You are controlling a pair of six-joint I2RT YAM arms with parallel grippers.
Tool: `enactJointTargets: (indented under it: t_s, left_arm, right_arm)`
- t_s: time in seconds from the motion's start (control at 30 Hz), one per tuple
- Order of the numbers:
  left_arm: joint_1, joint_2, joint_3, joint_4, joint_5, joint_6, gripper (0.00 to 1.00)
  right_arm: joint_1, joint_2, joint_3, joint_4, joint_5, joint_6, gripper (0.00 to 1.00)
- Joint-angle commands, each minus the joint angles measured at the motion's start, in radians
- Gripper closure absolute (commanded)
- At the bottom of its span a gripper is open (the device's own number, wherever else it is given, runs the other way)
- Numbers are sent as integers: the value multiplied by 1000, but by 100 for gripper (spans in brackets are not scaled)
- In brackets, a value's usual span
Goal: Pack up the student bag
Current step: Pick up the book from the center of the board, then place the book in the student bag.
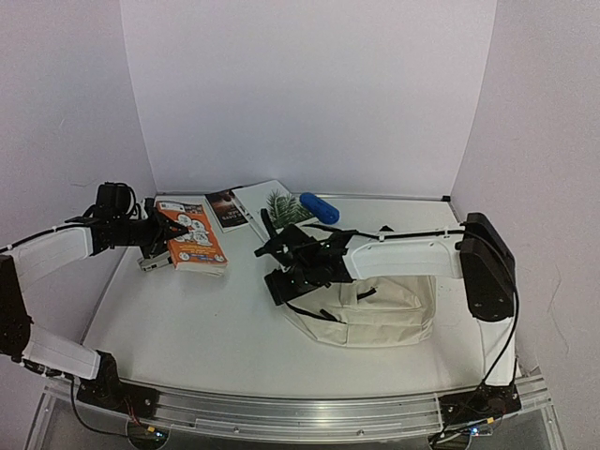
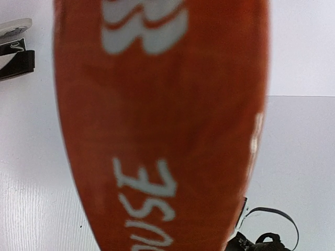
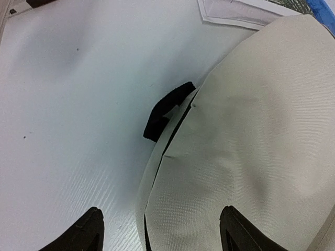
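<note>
Hovering over the large cream fabric backpack [image 1: 384, 309] with black straps, my right jaws stand wide open with nothing between them. Their two dark fingertips [image 3: 84, 232] straddle the bag's curved left edge, one above the bare white bench [image 1: 187, 319], the other above cream cloth. The backpack lies flat on the right half of the bench, toward the near edge, and a black strap loop [image 3: 165, 111] pokes out from under its rim. My left jaws are closed on the left edge of an orange paperback book with a cartoon cover [image 1: 192, 239]. It fills my left wrist view, its white lettering blurred. Near the back wall lie a dark-covered book [image 1: 225, 208], a white book printed with a green fern [image 1: 278, 206] and a blue cylinder [image 1: 319, 206].
</note>
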Motion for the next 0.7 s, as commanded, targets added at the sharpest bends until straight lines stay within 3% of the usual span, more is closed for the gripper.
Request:
enactJointTargets:
  t_s: [0.0,0.17,0.33,0.67]
  left_arm:
    - [6,-8,2,99,50,-14,100]
    - [6,-8,-2,99,52,-18,100]
    - [6,-9,-1,97,53,-19,100]
    - [7,-8,4,88,53,-16,100]
  right_arm:
    - [33,59,98,-105,116,-69,24]
    - [55,127,146,-162,199,-84,25]
    - [59,161,163,-204,267,-80,37]
    - [59,98,178,-203,289,-20,79]
